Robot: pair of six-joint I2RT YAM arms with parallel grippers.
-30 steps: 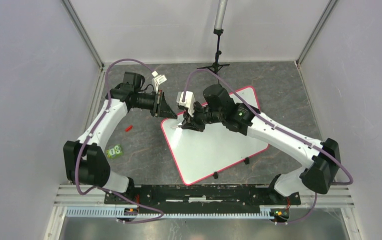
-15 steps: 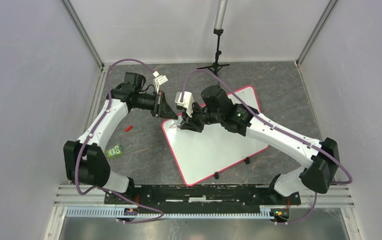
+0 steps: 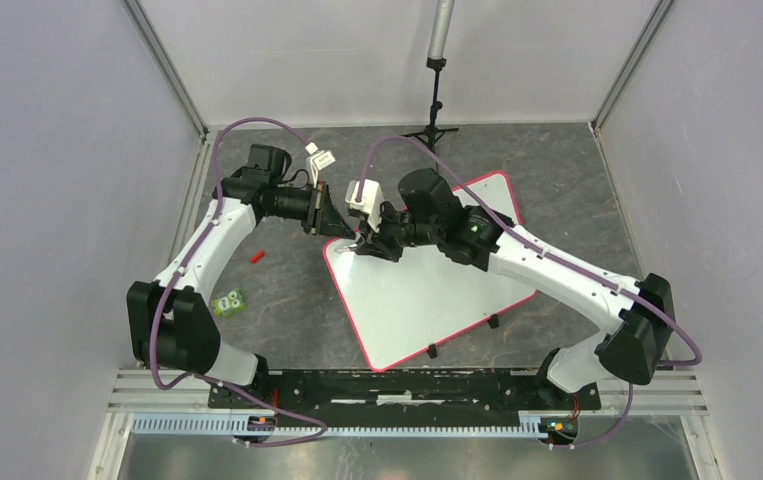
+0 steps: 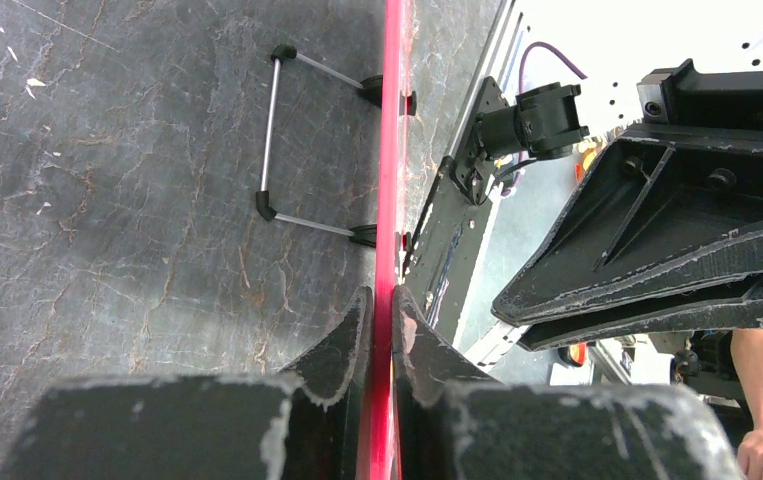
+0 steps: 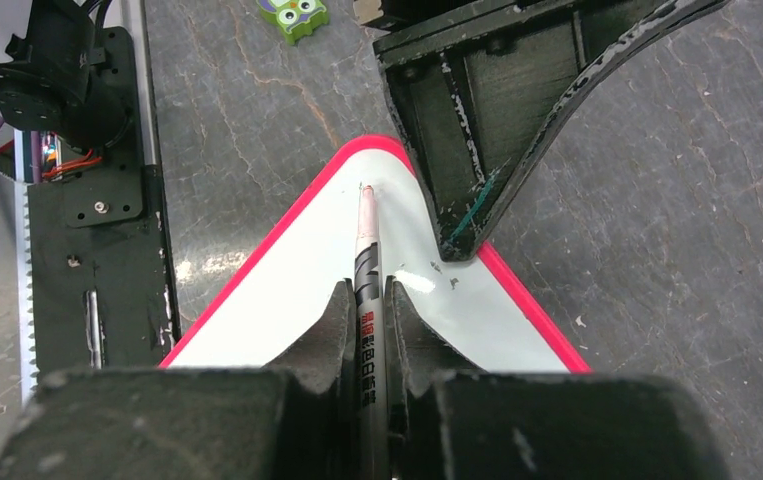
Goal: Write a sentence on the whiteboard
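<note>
The left hand (image 3: 337, 228) and right hand (image 3: 361, 249) cover the left corner of the whiteboard (image 3: 437, 290). The marker (image 5: 368, 270) rear end is cut off at the frame edge. Tip contact: indeterminate.

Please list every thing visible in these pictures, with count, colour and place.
dark grey stone-patterned table: one, dark grey, under everything.
flat white whiteboard with red-pink rim: one, white, table middle.
slim grey marker pen: one, grey, tip at whiteboard's corner.
small green block: one, green, left of whiteboard.
small red piece: one, red, left of whiteboard.
black tripod stand: one, black, far table edge.
left gripper: one, black, shut on whiteboard's rim.
right gripper: one, black, shut on marker pen.
</note>
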